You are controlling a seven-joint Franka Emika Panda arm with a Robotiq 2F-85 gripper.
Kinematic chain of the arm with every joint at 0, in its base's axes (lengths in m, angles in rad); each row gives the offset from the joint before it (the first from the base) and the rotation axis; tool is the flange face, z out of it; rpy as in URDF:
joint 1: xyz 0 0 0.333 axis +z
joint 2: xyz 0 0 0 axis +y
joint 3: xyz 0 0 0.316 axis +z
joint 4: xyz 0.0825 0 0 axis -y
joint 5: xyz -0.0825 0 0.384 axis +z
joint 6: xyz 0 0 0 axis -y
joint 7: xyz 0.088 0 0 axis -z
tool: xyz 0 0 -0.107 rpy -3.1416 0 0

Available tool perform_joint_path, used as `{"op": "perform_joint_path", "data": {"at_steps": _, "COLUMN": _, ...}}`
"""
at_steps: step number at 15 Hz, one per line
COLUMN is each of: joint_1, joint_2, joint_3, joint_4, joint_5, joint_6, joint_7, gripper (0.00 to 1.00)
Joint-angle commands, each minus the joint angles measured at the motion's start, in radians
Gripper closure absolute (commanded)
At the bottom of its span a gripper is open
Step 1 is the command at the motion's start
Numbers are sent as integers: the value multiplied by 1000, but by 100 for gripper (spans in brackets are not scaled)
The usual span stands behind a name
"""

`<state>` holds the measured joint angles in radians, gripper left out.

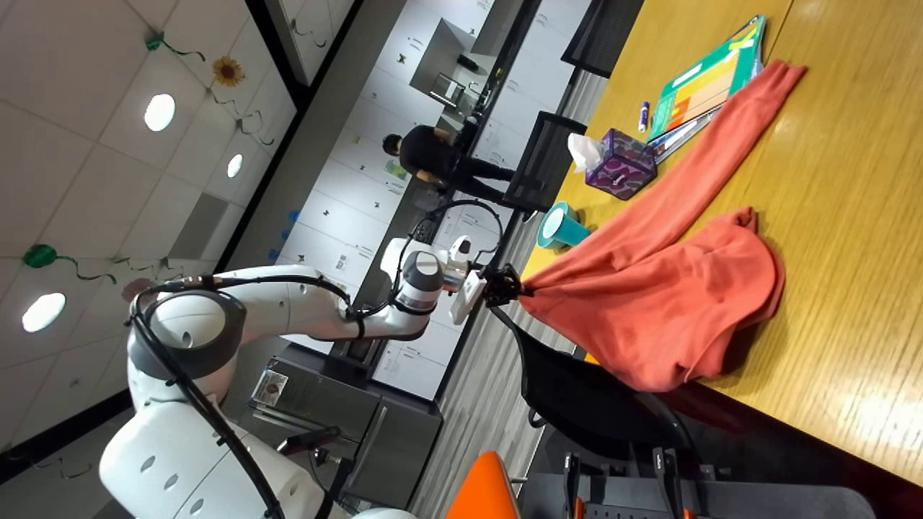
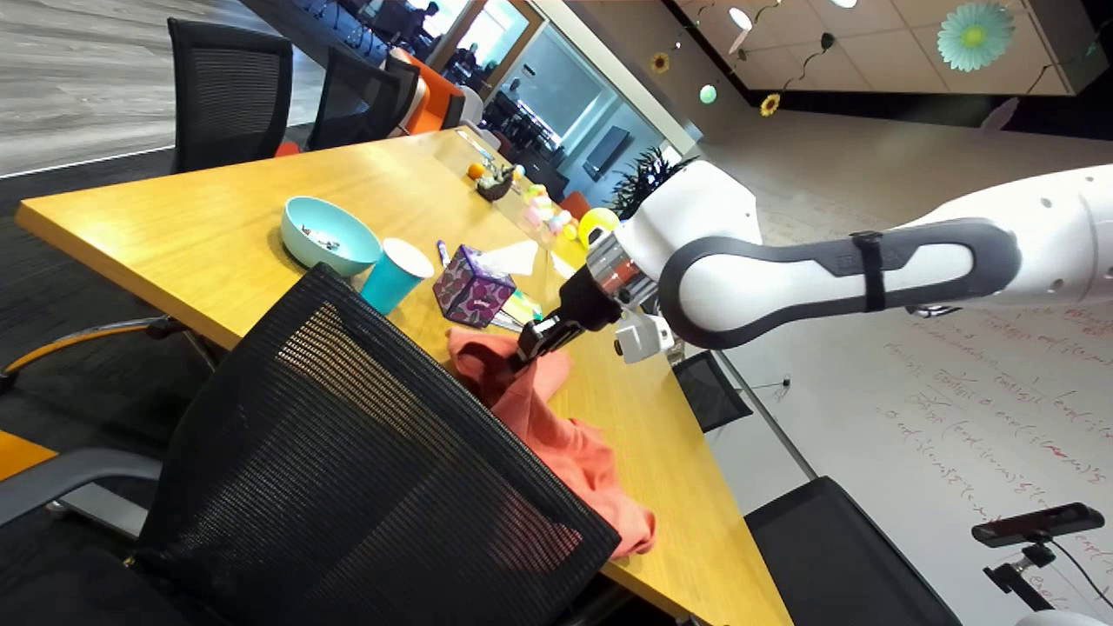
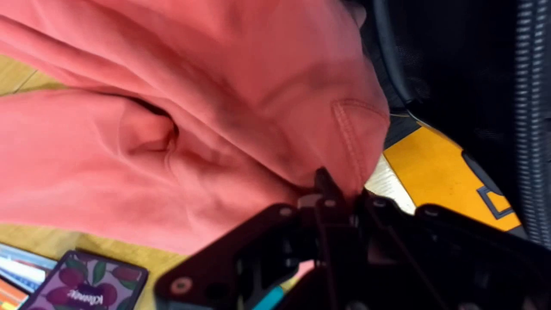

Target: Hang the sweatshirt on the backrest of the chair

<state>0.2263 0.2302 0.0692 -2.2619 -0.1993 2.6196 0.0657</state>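
Softly creased and seamed, the plain coral sweatshirt (image 1: 649, 303) slopes from the table (image 1: 851, 288) to the gripper (image 1: 527, 292), whose jaws pinch it near the black mesh backrest (image 2: 374, 478). "Kleenex" labels a purple tissue box (image 1: 620, 166); red handwriting (image 2: 1009, 439) on the far wall (image 2: 835, 374) is mostly illegible.

"Kleenex" | tissue box (image 2: 474, 287), near the gripper (image 2: 520, 358) | white wall (image 2: 852, 391) well beyond it: red scrawl (image 2: 1043, 449), I catch "exp"
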Motion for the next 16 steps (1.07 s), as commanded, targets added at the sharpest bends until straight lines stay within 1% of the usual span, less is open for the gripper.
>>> {"op": "perform_joint_path", "data": {"at_steps": 1, "joint_1": -1, "joint_2": -184, "joint_3": 64, "joint_4": -83, "joint_5": 9, "joint_6": -71, "joint_7": -63, "gripper": 98}}
{"op": "perform_joint_path", "data": {"at_steps": 5, "joint_1": 15, "joint_2": -343, "joint_3": 130, "joint_4": -121, "joint_5": 17, "joint_6": -132, "joint_7": -95, "gripper": 98}}
{"op": "perform_joint_path", "data": {"at_steps": 8, "joint_1": 41, "joint_2": -465, "joint_3": 180, "joint_4": -124, "joint_5": 6, "joint_6": -203, "joint_7": -75, "gripper": 98}}
{"op": "perform_joint_path", "data": {"at_steps": 11, "joint_1": 67, "joint_2": -571, "joint_3": 229, "joint_4": -92, "joint_5": -4, "joint_6": -304, "joint_7": -63, "gripper": 98}}
{"op": "perform_joint_path", "data": {"at_steps": 16, "joint_1": 106, "joint_2": -697, "joint_3": 305, "joint_4": -13, "joint_5": -14, "joint_6": -451, "joint_7": -52, "gripper": 98}}
